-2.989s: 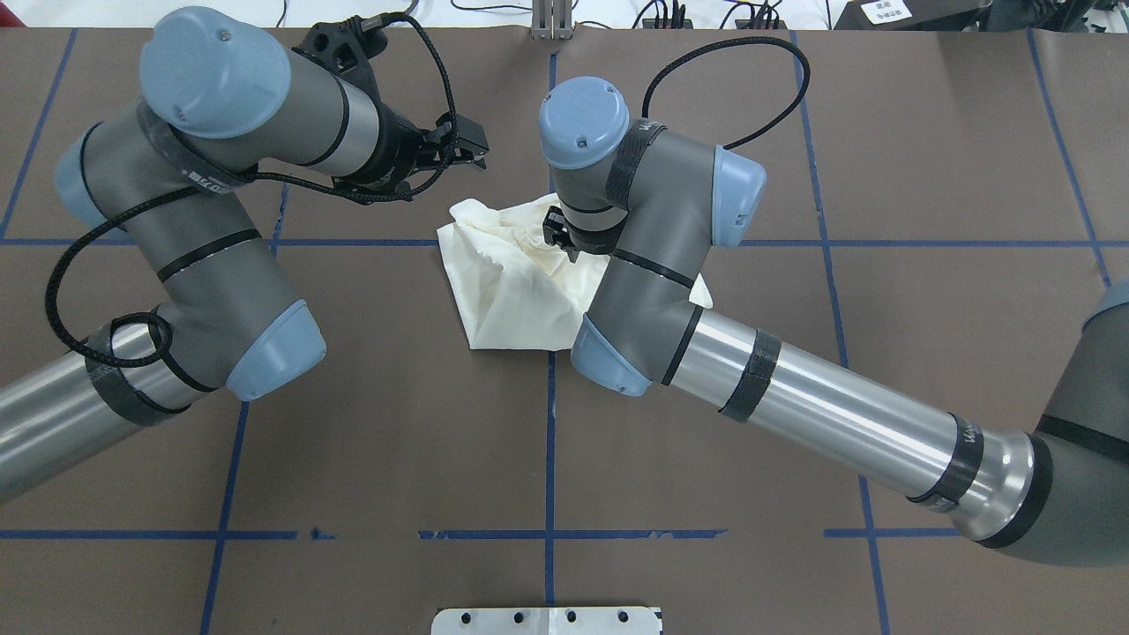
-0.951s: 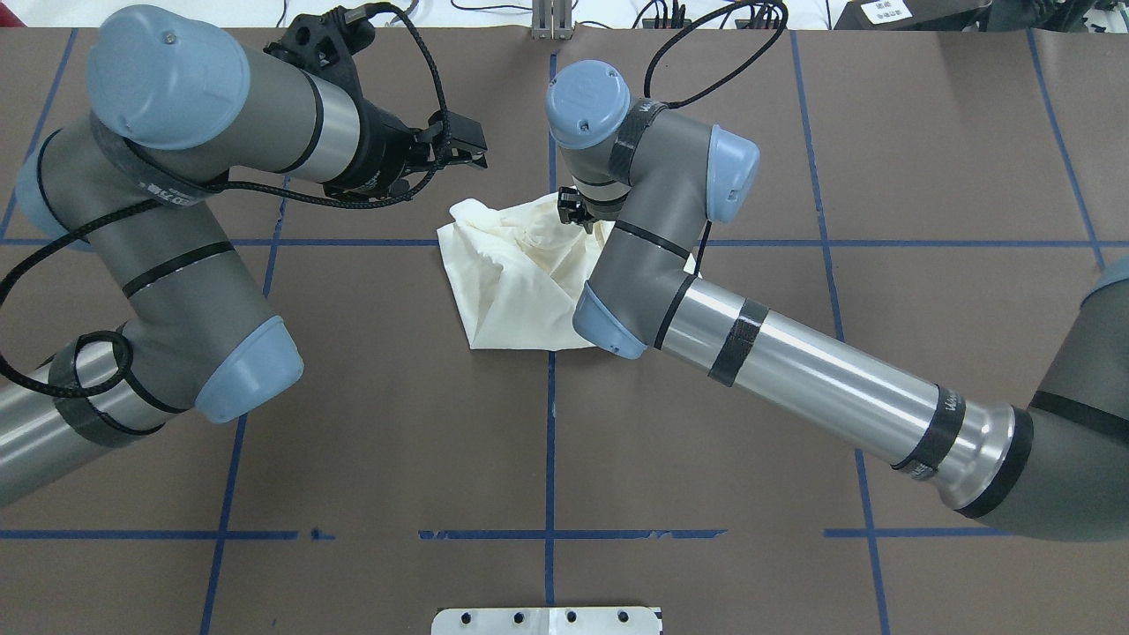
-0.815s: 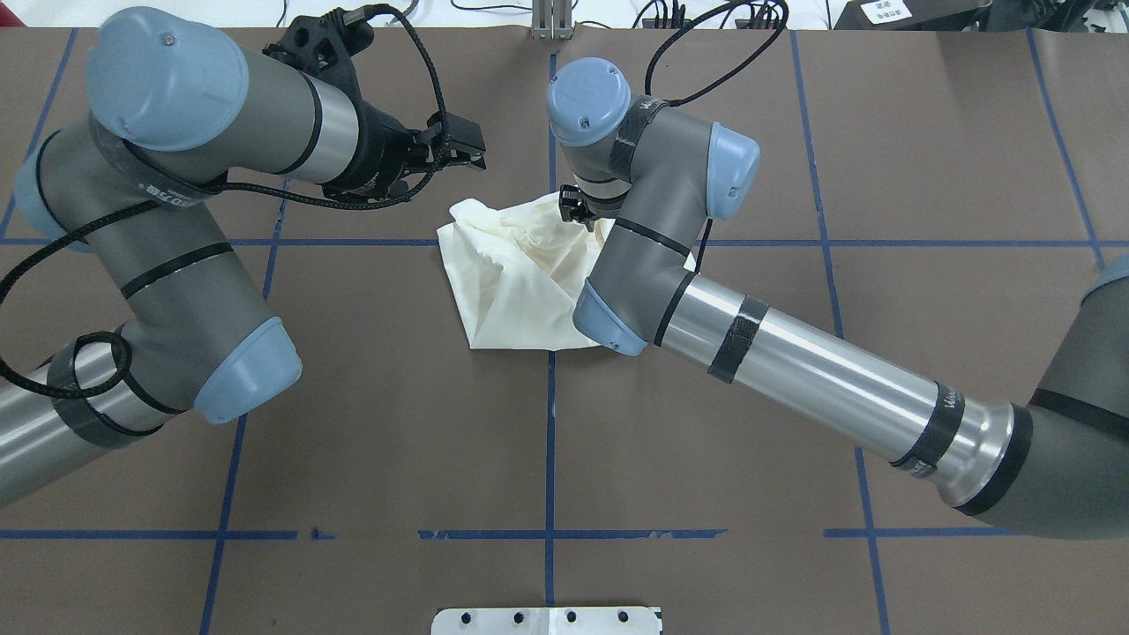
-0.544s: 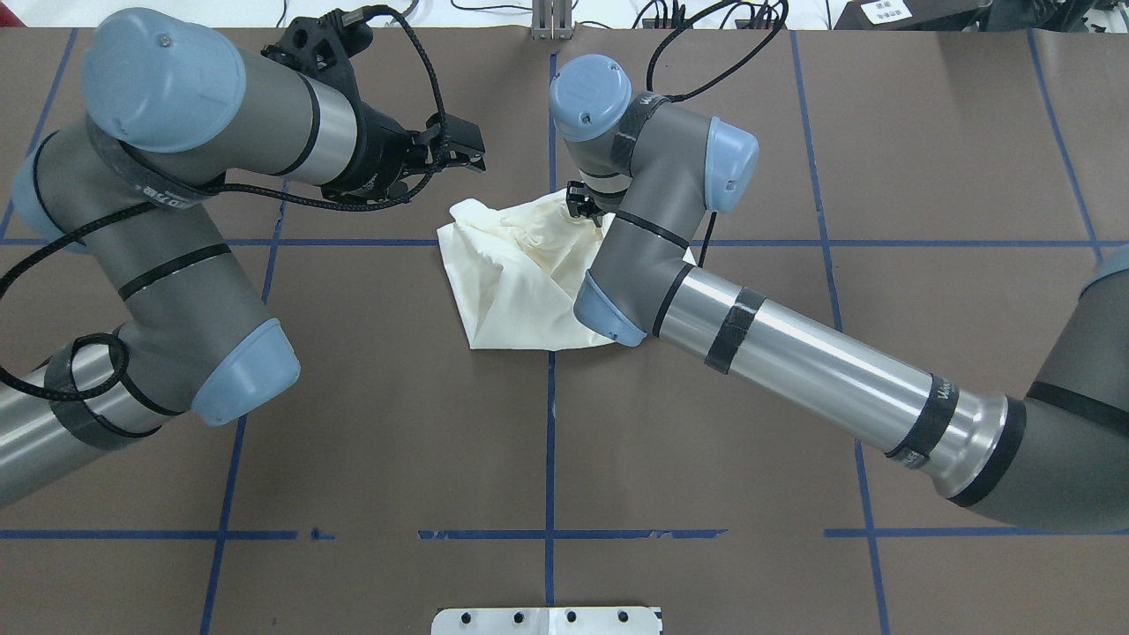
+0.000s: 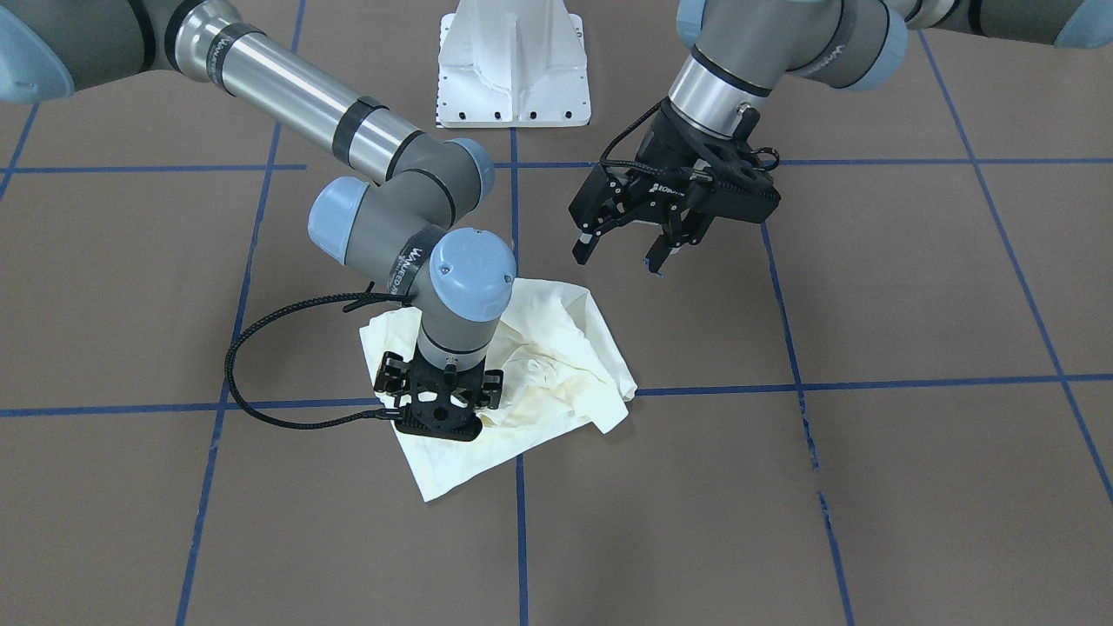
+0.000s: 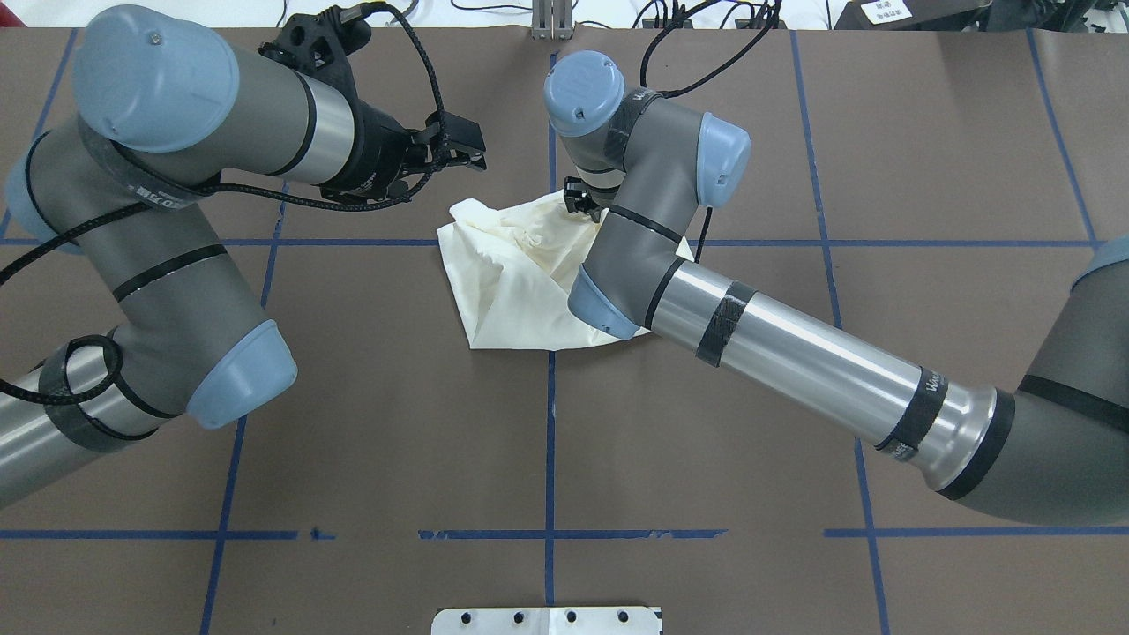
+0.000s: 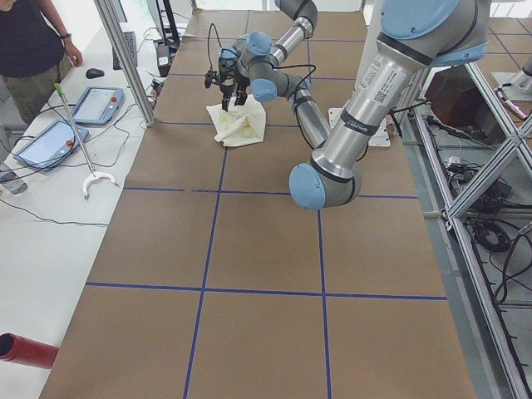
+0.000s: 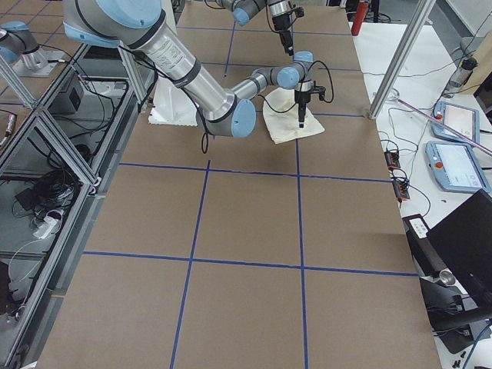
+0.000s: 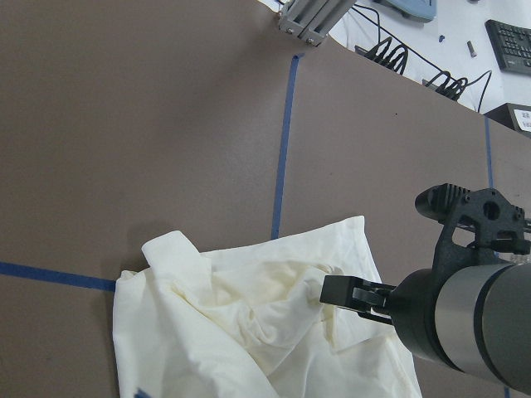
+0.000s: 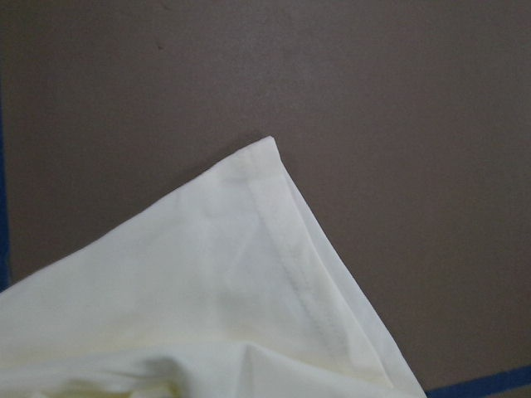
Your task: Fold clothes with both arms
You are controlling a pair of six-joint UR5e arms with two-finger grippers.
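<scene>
Shirt (image 5: 556,348) crumpled in heap mid-table (image 5: 869,487), lying over crossing of blue tape (image 5: 869,381), plain cream side up. Right gripper (image 5: 437,416) pointing straight down on heap's side away from robot, tips down at cloth. Gap between jaws hidden, so cannot tell if it grips. Left gripper (image 5: 617,259) hanging in air beside shirt, clear of cloth, fingers spread wide, nothing between them. One shirt corner lying flat on table in right wrist view.

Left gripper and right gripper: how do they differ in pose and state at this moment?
The left gripper hovers above bare table, apart from the shirt; the right gripper points down onto the shirt. The left gripper's jaws stand open; the right gripper's cannot be judged. Both are black.
</scene>
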